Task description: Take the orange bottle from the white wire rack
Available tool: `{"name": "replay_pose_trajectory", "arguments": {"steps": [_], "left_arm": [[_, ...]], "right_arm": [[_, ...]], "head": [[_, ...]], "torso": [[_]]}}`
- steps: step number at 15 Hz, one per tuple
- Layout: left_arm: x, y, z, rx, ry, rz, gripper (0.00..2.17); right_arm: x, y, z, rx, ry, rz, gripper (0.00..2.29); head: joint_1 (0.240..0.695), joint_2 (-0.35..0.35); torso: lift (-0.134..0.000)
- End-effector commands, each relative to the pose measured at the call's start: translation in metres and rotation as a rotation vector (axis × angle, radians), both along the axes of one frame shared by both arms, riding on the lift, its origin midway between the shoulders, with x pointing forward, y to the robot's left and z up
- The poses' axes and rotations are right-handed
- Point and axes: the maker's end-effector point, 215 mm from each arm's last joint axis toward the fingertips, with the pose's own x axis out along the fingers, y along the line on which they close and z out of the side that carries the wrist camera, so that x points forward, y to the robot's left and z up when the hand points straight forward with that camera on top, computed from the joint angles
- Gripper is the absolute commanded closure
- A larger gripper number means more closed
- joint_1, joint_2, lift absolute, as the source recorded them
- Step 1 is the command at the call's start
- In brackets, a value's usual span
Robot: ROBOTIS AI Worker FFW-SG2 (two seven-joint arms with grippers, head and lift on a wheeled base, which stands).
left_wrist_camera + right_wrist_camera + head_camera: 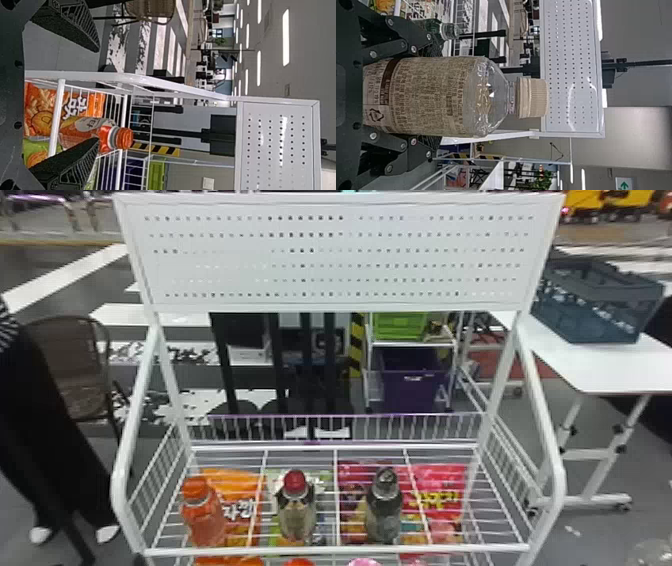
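Bottle (204, 520), orange, in rack (330, 549), near front-left corner, likely weighty, slick, best held mid-body; left gripper (98, 95) spread, right gripper (440, 95) pinching beige-capped bottle (494, 99).

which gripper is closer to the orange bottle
Left. The left gripper is in front of the orange bottle, one finger partly hiding it; the right gripper, holding a beige-capped bottle, is toward the rack's right end.

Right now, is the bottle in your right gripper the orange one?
No, the right gripper holds a clear bottle with a beige cap, while the orange bottle stands on the rack.
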Motion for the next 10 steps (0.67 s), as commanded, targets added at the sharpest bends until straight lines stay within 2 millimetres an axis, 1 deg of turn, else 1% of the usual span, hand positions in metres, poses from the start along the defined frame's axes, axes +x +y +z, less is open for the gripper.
{"name": "replay_pose_trajectory", "arguments": {"steps": [1,10], "left_arm": [[0.0003,-0.0003,0.0011,0.001,-0.002,-0.001,0.08],[-0.0007,-0.0010,-0.0025,0.002,0.013,-0.002,0.08]], "right_arm": [[0.0000,-0.0002,0.0001,0.000,0.000,-0.001,1.16],[-0.0002,-0.0010,-0.0005,0.000,0.001,-0.002,1.16]], "head": [[0.499,0.000],[0.499,0.000]], "torso": [[0.000],[0.000]]}}
